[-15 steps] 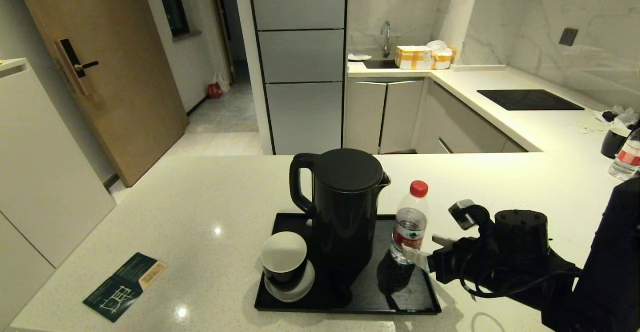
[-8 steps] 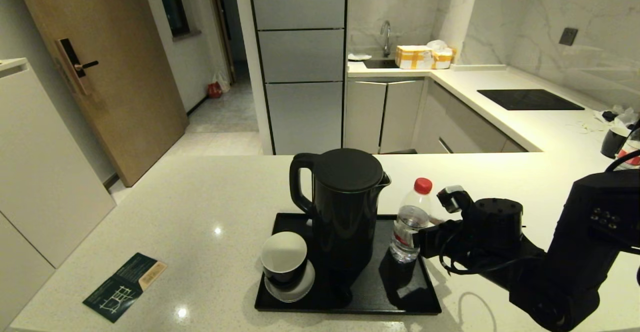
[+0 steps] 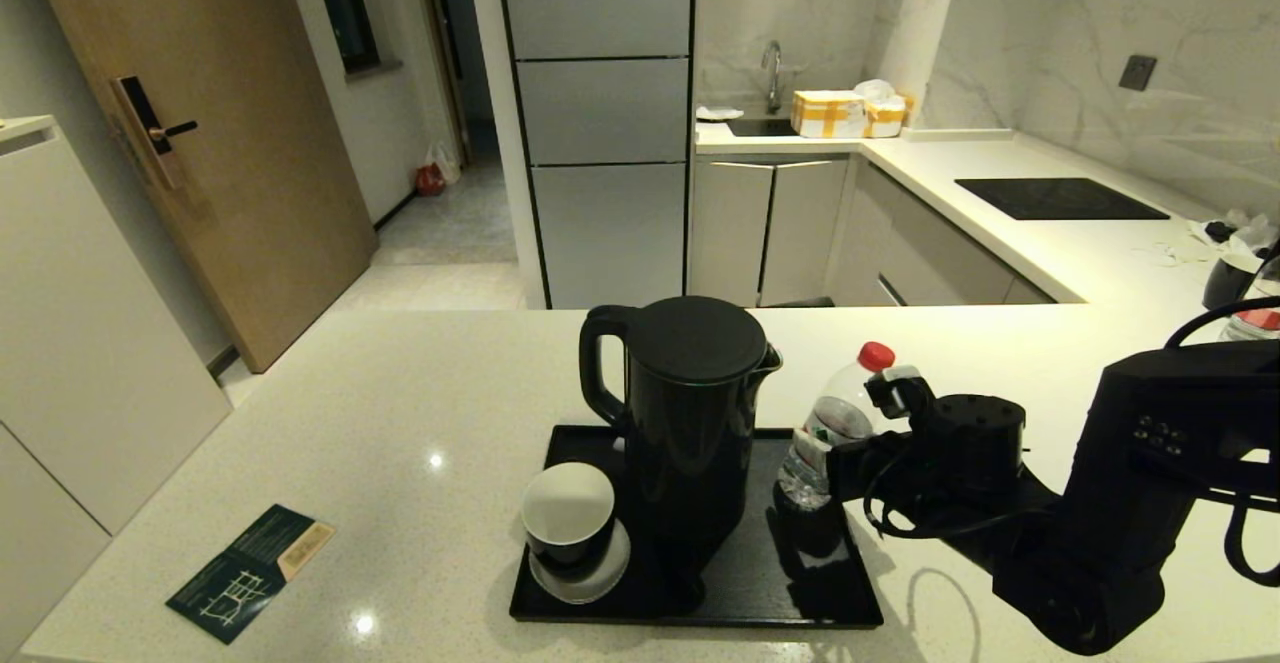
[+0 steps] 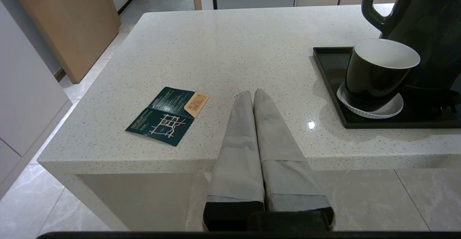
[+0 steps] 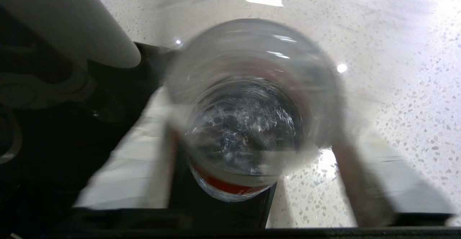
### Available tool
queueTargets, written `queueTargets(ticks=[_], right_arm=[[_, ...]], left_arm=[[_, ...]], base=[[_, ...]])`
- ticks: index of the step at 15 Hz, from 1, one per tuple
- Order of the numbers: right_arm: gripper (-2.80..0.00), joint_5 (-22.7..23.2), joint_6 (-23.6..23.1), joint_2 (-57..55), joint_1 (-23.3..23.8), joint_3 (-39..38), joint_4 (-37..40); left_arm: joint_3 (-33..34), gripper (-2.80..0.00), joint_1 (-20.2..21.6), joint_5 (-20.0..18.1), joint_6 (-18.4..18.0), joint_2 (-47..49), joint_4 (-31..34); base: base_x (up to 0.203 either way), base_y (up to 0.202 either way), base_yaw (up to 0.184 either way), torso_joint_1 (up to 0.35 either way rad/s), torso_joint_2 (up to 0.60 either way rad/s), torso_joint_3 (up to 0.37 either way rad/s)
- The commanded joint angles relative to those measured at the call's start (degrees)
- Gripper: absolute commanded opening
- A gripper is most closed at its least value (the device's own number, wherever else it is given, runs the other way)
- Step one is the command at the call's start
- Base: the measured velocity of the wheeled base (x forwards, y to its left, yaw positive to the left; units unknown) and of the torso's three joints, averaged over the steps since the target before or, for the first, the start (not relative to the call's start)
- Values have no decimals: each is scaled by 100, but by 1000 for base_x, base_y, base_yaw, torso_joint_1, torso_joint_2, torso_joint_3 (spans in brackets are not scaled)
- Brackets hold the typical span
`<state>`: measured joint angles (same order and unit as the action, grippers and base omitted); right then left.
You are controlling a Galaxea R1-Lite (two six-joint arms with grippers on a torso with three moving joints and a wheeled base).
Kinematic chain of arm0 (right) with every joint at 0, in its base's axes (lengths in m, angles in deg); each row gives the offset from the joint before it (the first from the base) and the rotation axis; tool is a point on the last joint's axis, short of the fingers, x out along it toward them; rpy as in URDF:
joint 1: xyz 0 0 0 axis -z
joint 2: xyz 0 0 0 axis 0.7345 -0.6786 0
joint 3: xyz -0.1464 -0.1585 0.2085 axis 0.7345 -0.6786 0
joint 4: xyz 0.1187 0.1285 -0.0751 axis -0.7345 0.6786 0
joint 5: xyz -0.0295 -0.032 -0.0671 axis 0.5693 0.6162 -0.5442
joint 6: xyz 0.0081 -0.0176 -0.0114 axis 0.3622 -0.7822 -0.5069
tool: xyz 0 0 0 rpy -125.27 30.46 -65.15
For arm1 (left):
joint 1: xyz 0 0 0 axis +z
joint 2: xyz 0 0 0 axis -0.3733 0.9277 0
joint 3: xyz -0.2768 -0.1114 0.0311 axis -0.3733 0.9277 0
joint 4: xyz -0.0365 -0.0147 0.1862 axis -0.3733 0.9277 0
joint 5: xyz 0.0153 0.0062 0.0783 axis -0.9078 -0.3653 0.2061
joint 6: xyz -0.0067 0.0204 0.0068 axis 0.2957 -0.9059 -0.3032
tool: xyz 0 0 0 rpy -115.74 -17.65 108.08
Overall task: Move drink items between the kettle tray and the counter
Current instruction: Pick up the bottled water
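Clear plastic water bottle (image 3: 838,423), red-capped, leans away from the black electric kettle (image 3: 685,413), its top tipped toward the right gripper (image 3: 832,470), whose fingers (image 5: 122,167) close around its middle. The bottle's base sits at the tray (image 3: 850,593) edge, right of the kettle. Left of the kettle, a black cup (image 3: 568,518) stands on a white saucer (image 3: 600,575) on the same tray. The left gripper (image 4: 254,94) hovers with fingers pressed together at the speckled counter (image 3: 400,423) edge, well left of the kettle, near a dark green leaflet (image 3: 250,571).
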<state>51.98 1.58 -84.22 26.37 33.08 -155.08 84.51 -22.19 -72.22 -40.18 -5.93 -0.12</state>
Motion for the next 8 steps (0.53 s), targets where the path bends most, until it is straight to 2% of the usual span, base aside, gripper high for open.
queueTargets(ticks=[1,6,8], right_arm=[[-280,-3,0,-17,-11,9,-47],[-280,6,-9,-17,-55,-62,-117],[-280,-48,-11,367,-56,-82,-4]], left_arm=[[0,-280,0,0,2,-2,2],[0,-280,0,0,2,-2,2],[0,-280,0,0,2,-11,2]], base=[[0,0,0,0,0,0],[0,0,0,0,0,0],[0,0,0,0,0,0]])
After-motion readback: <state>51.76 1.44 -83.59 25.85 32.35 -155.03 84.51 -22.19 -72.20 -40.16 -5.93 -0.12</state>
